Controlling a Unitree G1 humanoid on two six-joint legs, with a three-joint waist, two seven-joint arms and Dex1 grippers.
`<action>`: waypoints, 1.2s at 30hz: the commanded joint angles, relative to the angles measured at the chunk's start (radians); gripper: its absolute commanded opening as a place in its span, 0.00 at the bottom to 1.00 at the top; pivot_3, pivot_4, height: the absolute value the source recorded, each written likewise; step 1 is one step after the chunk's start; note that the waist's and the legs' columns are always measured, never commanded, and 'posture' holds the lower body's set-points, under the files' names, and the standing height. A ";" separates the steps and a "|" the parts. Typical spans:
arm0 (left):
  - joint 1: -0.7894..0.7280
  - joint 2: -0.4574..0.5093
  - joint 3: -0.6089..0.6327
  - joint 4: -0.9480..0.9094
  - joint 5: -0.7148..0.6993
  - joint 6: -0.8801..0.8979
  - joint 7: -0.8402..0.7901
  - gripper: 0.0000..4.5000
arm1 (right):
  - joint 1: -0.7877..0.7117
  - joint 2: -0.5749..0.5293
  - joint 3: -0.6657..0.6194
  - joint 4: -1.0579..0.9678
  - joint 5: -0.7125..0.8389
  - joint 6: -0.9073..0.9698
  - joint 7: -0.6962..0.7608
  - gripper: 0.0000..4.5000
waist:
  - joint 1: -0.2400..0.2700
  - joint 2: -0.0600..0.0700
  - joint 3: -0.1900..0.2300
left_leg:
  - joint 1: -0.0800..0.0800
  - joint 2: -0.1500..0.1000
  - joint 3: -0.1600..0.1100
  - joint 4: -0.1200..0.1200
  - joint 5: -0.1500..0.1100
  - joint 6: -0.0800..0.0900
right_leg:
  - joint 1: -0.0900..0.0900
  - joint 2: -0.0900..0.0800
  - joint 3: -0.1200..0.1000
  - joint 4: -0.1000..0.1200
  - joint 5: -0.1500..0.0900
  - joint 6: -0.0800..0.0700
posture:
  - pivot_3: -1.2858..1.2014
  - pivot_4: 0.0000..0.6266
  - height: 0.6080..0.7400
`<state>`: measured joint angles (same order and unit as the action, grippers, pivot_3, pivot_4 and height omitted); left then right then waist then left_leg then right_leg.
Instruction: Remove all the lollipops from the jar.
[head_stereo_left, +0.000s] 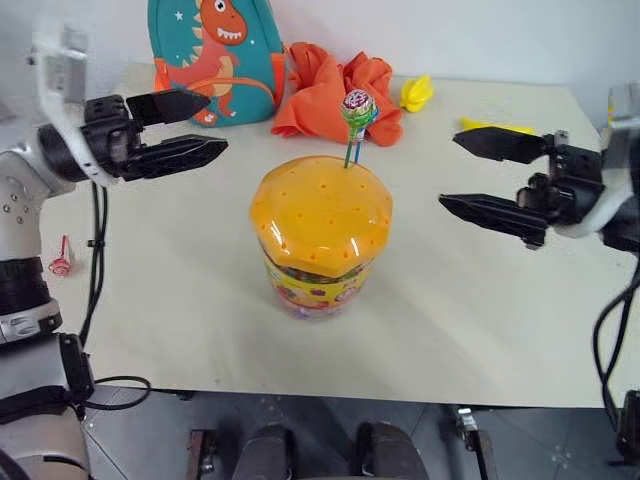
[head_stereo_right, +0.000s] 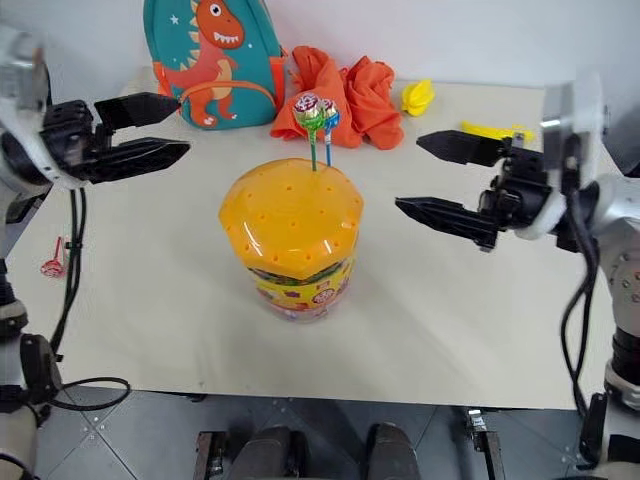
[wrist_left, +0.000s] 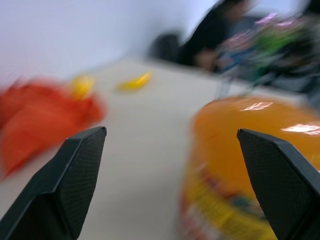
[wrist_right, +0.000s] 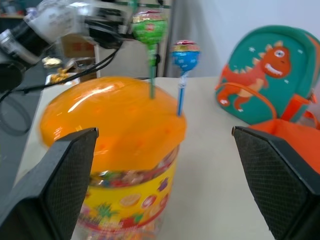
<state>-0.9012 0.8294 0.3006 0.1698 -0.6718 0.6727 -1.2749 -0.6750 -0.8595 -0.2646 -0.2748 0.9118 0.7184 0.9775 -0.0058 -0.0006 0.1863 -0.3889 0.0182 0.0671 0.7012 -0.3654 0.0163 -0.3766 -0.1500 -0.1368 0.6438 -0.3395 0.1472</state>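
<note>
The jar (head_stereo_left: 318, 235), a clear tub with an orange domed lid, stands in the middle of the table. Two lollipops (head_stereo_left: 357, 108) stick up from holes at the far side of the lid, one on a green stick (wrist_right: 150, 27) and one on a blue stick (wrist_right: 184, 52). Another lollipop (head_stereo_left: 62, 262), with a red stick, lies on the table near the left edge. My left gripper (head_stereo_left: 217, 122) hovers open to the left of the jar, above lid height, pointing right. Level with it on the other side, my right gripper (head_stereo_left: 448, 168) is open and points left. Neither holds anything.
A teal dinosaur backpack (head_stereo_left: 215, 55) stands at the back left, with a crumpled orange cloth (head_stereo_left: 335, 85) beside it. Yellow banana toys (head_stereo_left: 417, 93) lie at the back right. The table's front edge (head_stereo_left: 320, 392) runs close below the jar.
</note>
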 joint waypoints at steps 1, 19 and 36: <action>0.033 -0.003 0.047 0.009 -0.061 -0.083 -0.117 0.99 | -0.067 0.032 0.023 -0.014 0.020 0.017 -0.045 1.00 | -0.002 0.000 0.000 | 0.000 0.000 0.000 0.000 0.000 0.000 | 0.000 0.000 0.000 0.000 0.000 0.000 | 0.52 0.24 1.00; 0.286 0.025 0.173 -0.174 -0.186 -0.126 -0.125 0.99 | -0.326 0.283 0.240 0.355 -0.180 -0.100 0.078 1.00 | -0.029 0.000 0.000 | 0.000 -0.001 -0.004 -0.002 0.000 0.000 | 0.000 0.000 0.001 0.002 0.000 0.000 | 0.52 0.24 1.00; 0.375 0.030 0.204 -0.281 -0.239 -0.116 -0.005 0.99 | -0.454 0.388 0.267 0.575 -0.331 -0.182 0.184 1.00 | -0.035 0.000 0.000 | 0.001 -0.002 -0.016 -0.003 0.000 0.000 | 0.000 0.000 0.002 0.004 0.000 0.000 | 0.52 0.24 1.00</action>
<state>-0.5239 0.8452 0.4888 -0.0738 -0.8817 0.5625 -1.2894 -1.0965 -0.4713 0.0065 0.3057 0.5856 0.5594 1.1481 -0.0405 -0.0006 0.1861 -0.3881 0.0162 0.0508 0.6985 -0.3654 0.0163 -0.3763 -0.1501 -0.1344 0.6478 -0.3395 0.1471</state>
